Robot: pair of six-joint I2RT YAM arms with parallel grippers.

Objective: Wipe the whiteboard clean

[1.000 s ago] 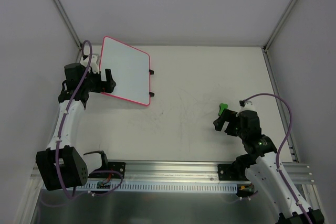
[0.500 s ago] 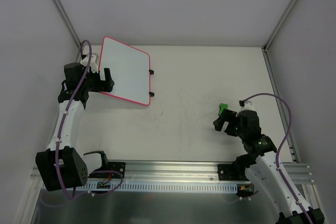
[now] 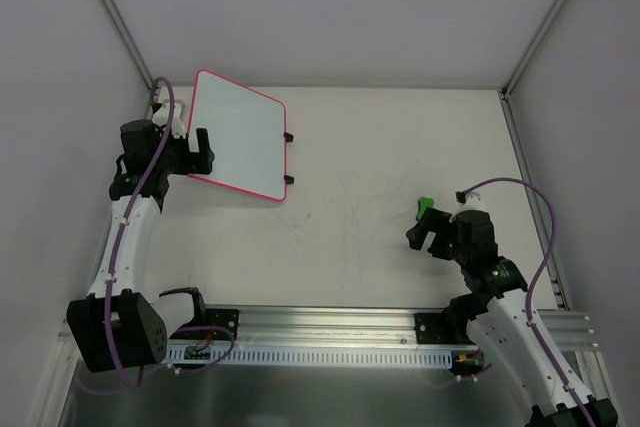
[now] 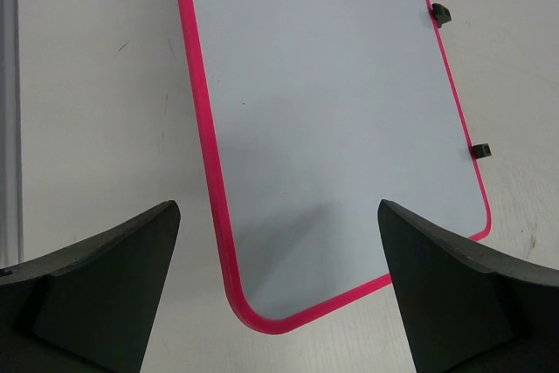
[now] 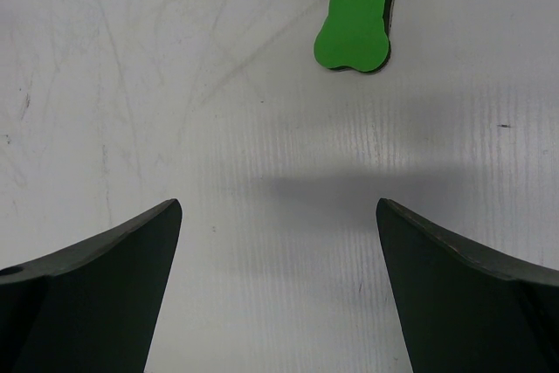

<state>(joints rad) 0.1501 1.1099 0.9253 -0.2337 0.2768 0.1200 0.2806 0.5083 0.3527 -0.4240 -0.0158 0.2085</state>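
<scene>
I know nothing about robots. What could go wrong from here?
The left gripper, jaws open, is at a corner of the whiteboard, which has two small black feet; a bump might slide or tip it. The green bone-shaped eraser lies flat on the table ahead of the open right gripper; a low grab might scrape the table or push it away.

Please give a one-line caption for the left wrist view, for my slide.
Open fingers of the left arm frame the rounded corner of a blank, pink-framed whiteboard on a white table.
</scene>
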